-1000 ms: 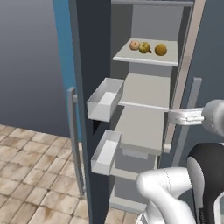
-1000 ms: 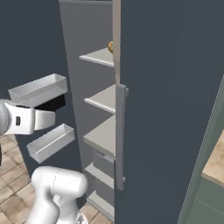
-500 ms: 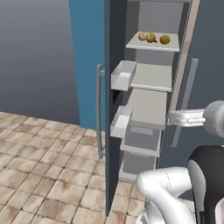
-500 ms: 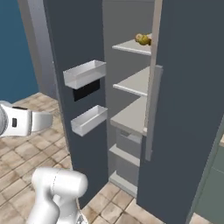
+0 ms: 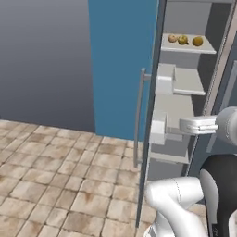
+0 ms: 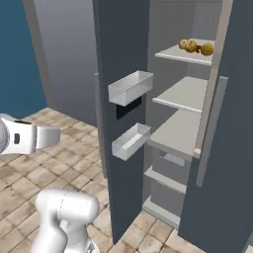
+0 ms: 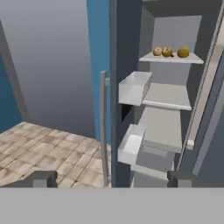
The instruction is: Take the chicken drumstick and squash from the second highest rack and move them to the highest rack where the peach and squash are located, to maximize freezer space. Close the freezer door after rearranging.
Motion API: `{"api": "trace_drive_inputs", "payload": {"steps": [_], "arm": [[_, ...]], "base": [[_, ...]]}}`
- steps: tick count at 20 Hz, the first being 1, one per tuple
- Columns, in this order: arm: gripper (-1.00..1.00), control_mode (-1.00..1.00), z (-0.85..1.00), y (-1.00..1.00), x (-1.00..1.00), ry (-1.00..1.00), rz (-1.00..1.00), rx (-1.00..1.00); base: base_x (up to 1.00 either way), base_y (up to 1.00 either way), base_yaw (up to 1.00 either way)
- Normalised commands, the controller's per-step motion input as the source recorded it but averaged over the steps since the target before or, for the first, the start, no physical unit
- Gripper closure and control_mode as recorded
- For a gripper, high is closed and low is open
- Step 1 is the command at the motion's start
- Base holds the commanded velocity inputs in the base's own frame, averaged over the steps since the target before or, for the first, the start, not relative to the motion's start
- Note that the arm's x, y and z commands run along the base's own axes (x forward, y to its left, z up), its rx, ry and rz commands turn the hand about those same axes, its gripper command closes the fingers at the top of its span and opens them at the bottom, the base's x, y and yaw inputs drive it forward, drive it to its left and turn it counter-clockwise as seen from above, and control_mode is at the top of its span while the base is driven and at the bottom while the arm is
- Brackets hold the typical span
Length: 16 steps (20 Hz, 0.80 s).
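Gripper (image 7: 109, 178) wide open and holding nothing, finger tips (image 7: 43, 178) far apart, facing the open freezer from well back. Three small round items (image 7: 169, 52) in a row on the highest rack (image 7: 192, 59), too small to tell apart; second highest rack (image 7: 168, 95) bare. Freezer door (image 6: 121, 44) swung out, two door bins (image 6: 131, 87) on its inner face.

left base view: looking forward from behind the arm's left, seeing the open door (image 5: 150, 115) nearly edge-on.
right base view: looking from behind the arm's right, facing the door's inner side and its bins (image 6: 130, 88).
hand view: looking level into the freezer from some way off.
shared: all three are showing the top rack (image 7: 171, 57) carrying three round items.
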Motion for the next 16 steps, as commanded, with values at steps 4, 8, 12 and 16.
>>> {"api": "trace_drive_inputs", "payload": {"steps": [4, 8, 12, 16], "arm": [[-1.00, 1.00, 0.00, 0.00, 0.00, 0.00, 0.00, 0.00], [-1.00, 1.00, 0.00, 0.00, 0.00, 0.00, 0.00, 0.00], [-1.00, 1.00, 0.00, 0.00, 0.00, 0.00, 0.00, 0.00], [-1.00, 1.00, 0.00, 0.00, 0.00, 0.00, 0.00, 0.00]], "base": [[0.21, 0.82, -0.15], [0.23, 0.81, -0.19], [0.41, 0.75, -0.21], [0.47, 0.62, -0.31]]}}
